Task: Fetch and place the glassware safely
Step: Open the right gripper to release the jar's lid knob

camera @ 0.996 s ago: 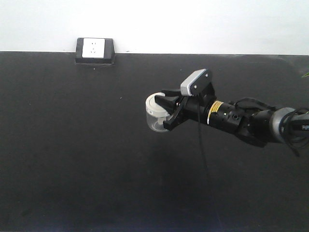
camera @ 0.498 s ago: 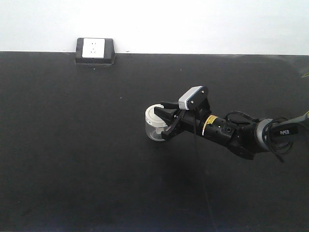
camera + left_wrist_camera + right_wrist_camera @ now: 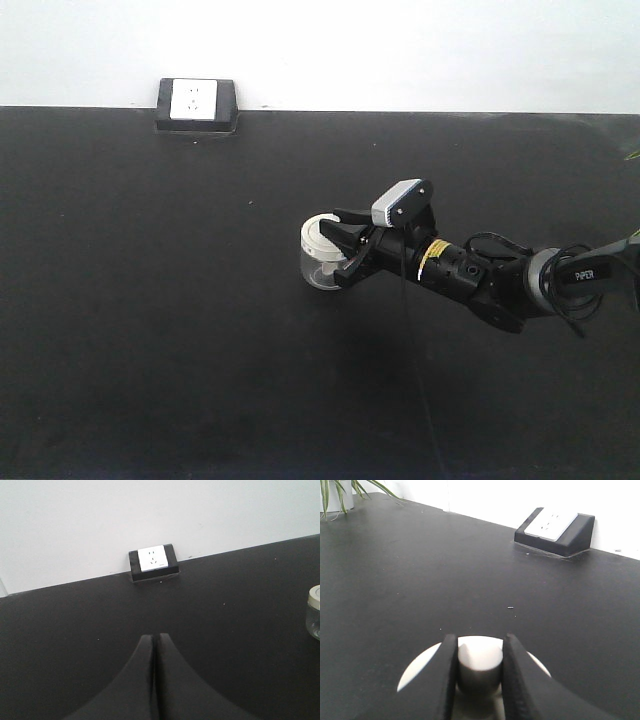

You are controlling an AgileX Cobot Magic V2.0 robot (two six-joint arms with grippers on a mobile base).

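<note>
The glassware (image 3: 320, 256) is a short clear jar with an off-white lid, standing upright near the middle of the black table (image 3: 150, 300). My right gripper (image 3: 342, 250) reaches in from the right and is shut on the lid's central knob (image 3: 479, 656), one finger on each side; the lid's rim (image 3: 420, 667) shows beside the fingers. The jar's base looks level with the table top. In the left wrist view the glassware (image 3: 315, 612) sits at the right edge, well away from my left gripper (image 3: 153, 638), which is shut and holds nothing.
A black wedge-shaped box with a white power socket (image 3: 196, 105) stands against the white wall at the table's back left, also in the wrist views as the socket (image 3: 152, 562) and the socket (image 3: 555, 527). Green plant leaves (image 3: 340, 490) hang over a far corner.
My right arm has lowered, bringing the jar down a little with the knob still gripped. Over the last half second it has hardly moved.
</note>
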